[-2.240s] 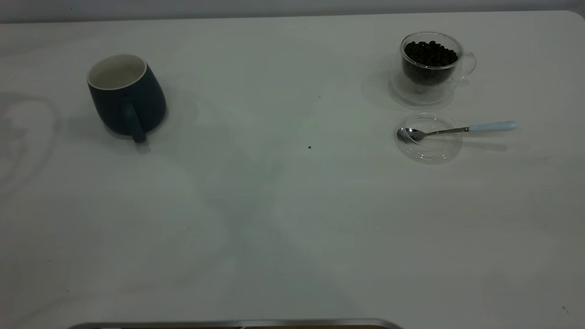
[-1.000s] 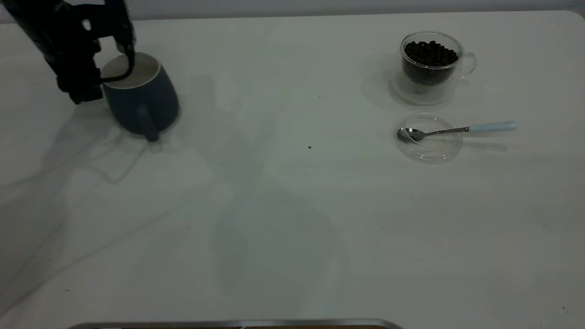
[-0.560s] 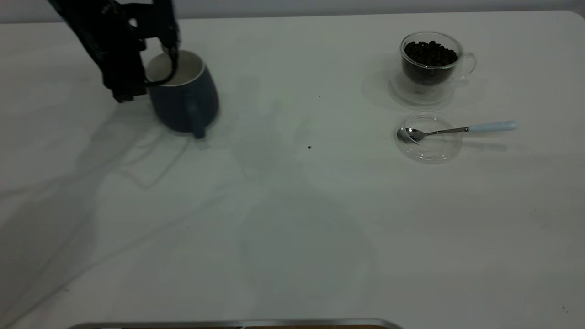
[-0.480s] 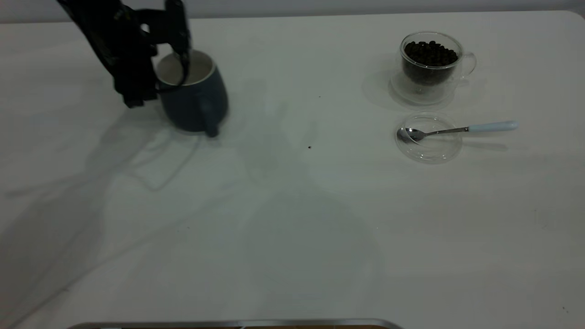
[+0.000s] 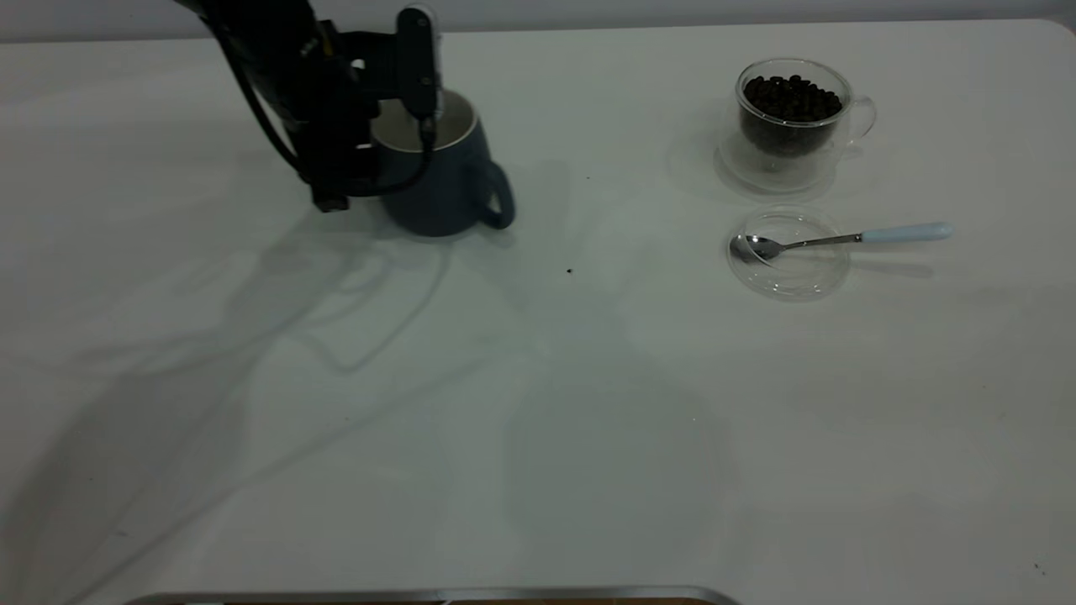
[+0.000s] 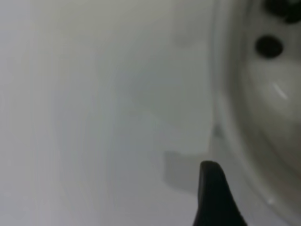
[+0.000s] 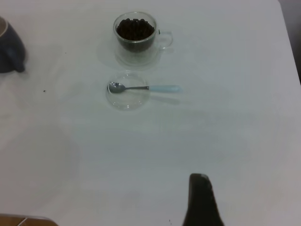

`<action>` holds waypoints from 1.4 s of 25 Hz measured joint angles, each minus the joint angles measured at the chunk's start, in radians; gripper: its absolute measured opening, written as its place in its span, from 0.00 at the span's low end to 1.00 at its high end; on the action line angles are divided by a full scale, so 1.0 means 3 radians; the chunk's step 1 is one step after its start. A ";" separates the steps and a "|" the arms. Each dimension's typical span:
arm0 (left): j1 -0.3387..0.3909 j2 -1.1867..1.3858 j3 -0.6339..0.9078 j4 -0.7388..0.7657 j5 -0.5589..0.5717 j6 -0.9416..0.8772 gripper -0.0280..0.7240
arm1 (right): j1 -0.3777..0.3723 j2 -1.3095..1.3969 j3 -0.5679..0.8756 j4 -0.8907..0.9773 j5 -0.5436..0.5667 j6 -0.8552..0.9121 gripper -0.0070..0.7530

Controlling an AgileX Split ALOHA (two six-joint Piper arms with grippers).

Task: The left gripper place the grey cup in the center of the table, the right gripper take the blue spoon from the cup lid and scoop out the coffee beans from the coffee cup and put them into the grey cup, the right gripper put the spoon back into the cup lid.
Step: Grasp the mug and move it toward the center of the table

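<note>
The left end effector point(image 5: 402, 126) reaches down from the worktop's point(image 5: 538, 403) far-left edge, fingers straddling the grey cup's point(image 5: 441, 181) rim and clamped on it, left of centre. The right end effector point(image 7: 201, 200) hovers over the near side; its grip state cannot be told.

The grey cup point(image 5: 441, 189) stands upright on the white table point(image 5: 538, 403), left of its middle, loop handle turned toward the coffee cup side, off-white inside showing. The left claw point(image 5: 403, 126) grips its rim, 1 finger inside. The clear coffee cup point(image 5: 790, 118) holds dark coffee beans point(image 5: 792, 97). Just beside it lies the clear cup lid point(image 5: 786, 256), with the blue spoon point(image 5: 841, 239) resting bowl-down in it, its pale handle jutting out over the rim.
</note>
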 joint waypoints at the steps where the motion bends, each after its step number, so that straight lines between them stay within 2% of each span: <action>1: -0.0026 0.0000 0.0000 0.0000 -0.0024 -0.0010 0.71 | 0.0000 0.0000 0.0000 0.0000 0.0000 0.0000 0.75; 7: -0.0146 0.0048 0.0000 -0.0013 -0.0157 -0.0030 0.71 | 0.0000 0.0000 0.0000 0.0000 0.0000 0.0000 0.75; 28: -0.0261 0.0064 0.0000 -0.0013 -0.0381 -0.0098 0.71 | 0.0000 0.0000 0.0000 0.0000 0.0000 0.0000 0.75; 31: -0.0219 0.0057 0.0000 -0.0013 -0.0172 -0.0151 0.71 | 0.0000 0.0000 0.0000 0.0000 0.0000 0.0000 0.75; 35: -0.0043 -0.0139 0.0000 -0.0022 0.0510 -0.0239 0.71 | 0.0000 0.0000 0.0000 0.0000 0.0000 0.0000 0.75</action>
